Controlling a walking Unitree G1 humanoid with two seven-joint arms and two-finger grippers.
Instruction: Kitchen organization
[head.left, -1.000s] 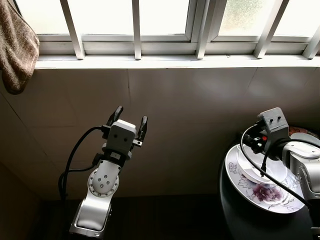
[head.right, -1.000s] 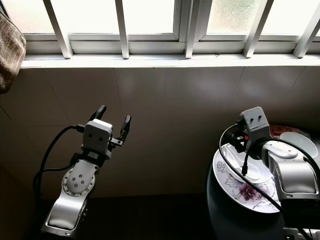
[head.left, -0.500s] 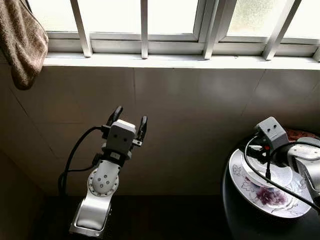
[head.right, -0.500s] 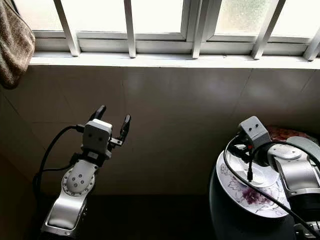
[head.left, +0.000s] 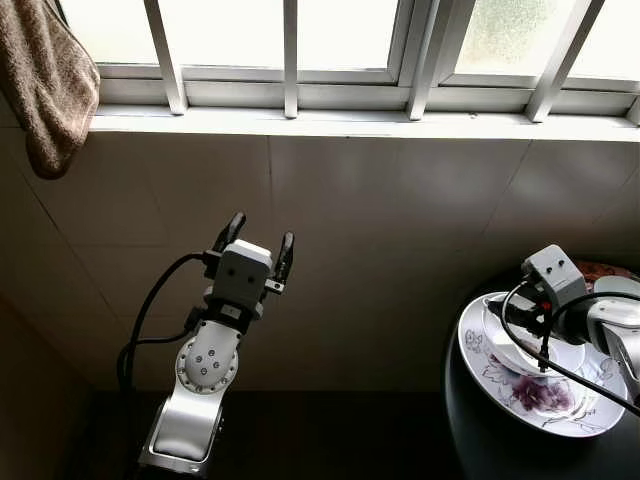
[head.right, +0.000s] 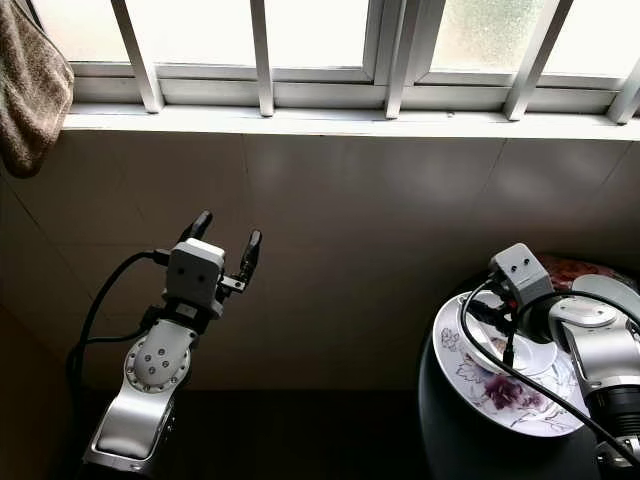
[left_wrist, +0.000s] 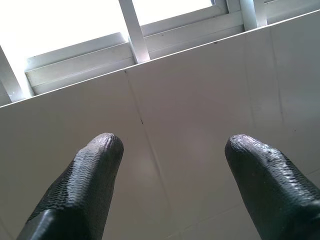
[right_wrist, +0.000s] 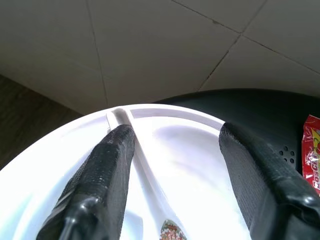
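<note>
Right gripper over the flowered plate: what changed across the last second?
The right gripper sank toward the small white dish that sits on the white plate with purple flowers, fingers open astride it, nothing gripped. The camera also tilted, shifting the window and the brown towel in frame. The left gripper stayed raised and open before the tiled wall; the plate stayed put.

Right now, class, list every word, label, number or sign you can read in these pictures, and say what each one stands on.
No text can be read anywhere.
Red packet, on the dark round top beside the right hand: yellow print at its edge, cut off and too blurred to read.
Floral plate: a purple flower pattern, no lettering.
Left hand: no label or marking.
</note>
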